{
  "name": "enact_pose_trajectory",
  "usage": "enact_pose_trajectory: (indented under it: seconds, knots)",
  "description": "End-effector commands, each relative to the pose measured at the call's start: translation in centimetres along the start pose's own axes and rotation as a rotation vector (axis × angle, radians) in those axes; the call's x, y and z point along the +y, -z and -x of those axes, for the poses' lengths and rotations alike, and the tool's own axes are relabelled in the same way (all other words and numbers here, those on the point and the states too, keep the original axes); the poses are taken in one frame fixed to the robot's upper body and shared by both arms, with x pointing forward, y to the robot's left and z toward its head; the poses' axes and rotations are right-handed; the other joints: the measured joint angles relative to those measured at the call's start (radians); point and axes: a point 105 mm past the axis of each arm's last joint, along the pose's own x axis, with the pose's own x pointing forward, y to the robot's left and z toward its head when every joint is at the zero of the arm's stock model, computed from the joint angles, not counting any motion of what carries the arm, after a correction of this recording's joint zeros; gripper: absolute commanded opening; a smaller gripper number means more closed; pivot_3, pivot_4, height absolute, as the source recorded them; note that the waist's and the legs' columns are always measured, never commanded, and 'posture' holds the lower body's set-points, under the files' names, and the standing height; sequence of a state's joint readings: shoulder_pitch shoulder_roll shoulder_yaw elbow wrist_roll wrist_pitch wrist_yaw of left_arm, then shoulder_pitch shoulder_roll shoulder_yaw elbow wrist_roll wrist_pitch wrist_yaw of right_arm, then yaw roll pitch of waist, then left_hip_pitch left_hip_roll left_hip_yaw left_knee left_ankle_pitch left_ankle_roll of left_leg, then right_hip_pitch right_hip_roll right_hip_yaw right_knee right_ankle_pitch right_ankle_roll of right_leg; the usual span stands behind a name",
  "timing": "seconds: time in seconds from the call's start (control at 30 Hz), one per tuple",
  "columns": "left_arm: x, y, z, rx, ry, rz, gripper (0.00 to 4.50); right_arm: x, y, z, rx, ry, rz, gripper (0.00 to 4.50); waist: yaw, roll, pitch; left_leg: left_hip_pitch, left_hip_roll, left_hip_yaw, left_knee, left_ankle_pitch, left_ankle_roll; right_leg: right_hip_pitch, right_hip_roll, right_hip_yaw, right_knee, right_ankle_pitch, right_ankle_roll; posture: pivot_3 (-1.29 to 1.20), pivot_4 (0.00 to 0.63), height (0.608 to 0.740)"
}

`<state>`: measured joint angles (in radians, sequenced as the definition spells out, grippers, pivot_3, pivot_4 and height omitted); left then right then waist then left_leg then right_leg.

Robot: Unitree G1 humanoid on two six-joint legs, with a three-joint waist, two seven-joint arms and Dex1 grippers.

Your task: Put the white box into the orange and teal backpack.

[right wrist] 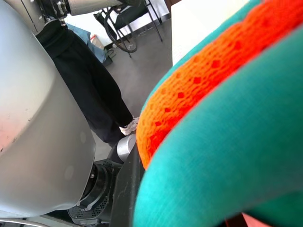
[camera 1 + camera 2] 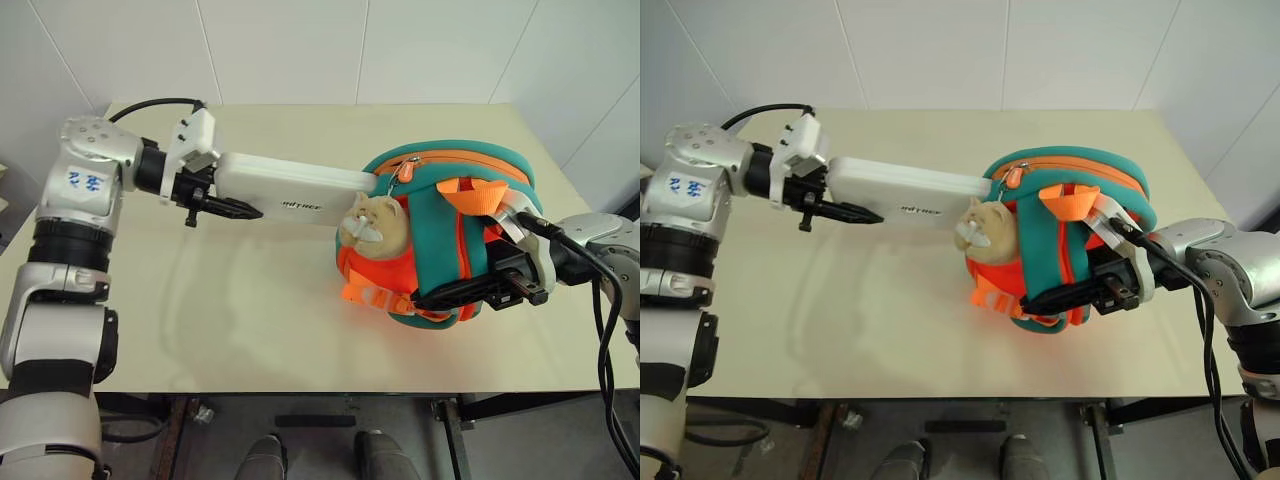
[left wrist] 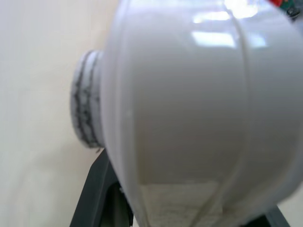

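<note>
We hold the white box [image 2: 285, 185] in our left gripper [image 2: 225, 190], fingers closed on its end, its far end touching the zipper opening of the orange and teal backpack [image 2: 450, 235] by the table's [image 2: 250, 330] right edge; our right gripper [image 2: 505, 285] is clamped on the backpack's teal strap.

surface: we see a cream rectangular table [image 2: 250, 330] against white wall panels | on it: the orange and teal backpack [image 2: 440, 235] rests directly on the top, toward its right side | contact: we cannot tell how much of the backpack's underside touches the top
</note>
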<state>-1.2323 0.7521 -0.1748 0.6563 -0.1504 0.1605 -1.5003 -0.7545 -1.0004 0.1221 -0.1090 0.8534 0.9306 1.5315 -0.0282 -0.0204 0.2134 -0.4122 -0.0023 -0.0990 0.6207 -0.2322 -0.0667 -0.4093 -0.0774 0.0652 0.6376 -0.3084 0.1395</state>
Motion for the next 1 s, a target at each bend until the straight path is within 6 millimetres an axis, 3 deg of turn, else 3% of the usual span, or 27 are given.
enact_pose_trajectory:
  seconds: [0.03, 0.47, 0.7, 1.0]
  knots:
    - [0.7, -1.8, -0.7, 0.002, 0.026, -0.053, 1.39, 1.1, -0.4, -0.5, 0.005, -0.116, 0.035, 0.00, 0.000, 0.000, 0.000, 0.000, 0.000, 0.000, 0.000, 0.000, 0.000, 0.000, 0.000, 0.000, 0.000, 0.000, 0.000, 0.00, 0.150, 0.740]
    - [1.9, -5.6, -6.3, -0.026, 0.106, -0.057, 1.39, 1.2, -0.3, -1.4, -0.003, -0.156, 0.044, 0.00, -0.003, -0.001, 0.000, -0.001, 0.000, 0.000, 0.001, 0.000, 0.000, -0.001, 0.000, 0.000, 0.001, 0.000, 0.001, 0.00, 0.150, 0.740]
    - [1.7, -5.2, -10.3, -0.053, 0.127, 0.004, 1.39, 1.1, -0.7, -2.0, -0.021, -0.169, 0.075, 0.00, -0.003, -0.001, 0.001, -0.001, 0.000, -0.001, 0.002, 0.000, 0.000, -0.001, 0.000, 0.000, 0.003, -0.001, 0.001, 0.00, 0.150, 0.740]
    - [0.9, -6.3, -13.3, -0.143, 0.168, 0.025, 1.39, 1.2, -0.9, -2.3, -0.041, -0.146, 0.097, 0.00, -0.001, -0.001, 0.001, -0.002, -0.001, -0.001, 0.006, 0.000, 0.000, -0.002, 0.000, 0.000, 0.006, -0.001, 0.001, 0.00, 0.150, 0.740]
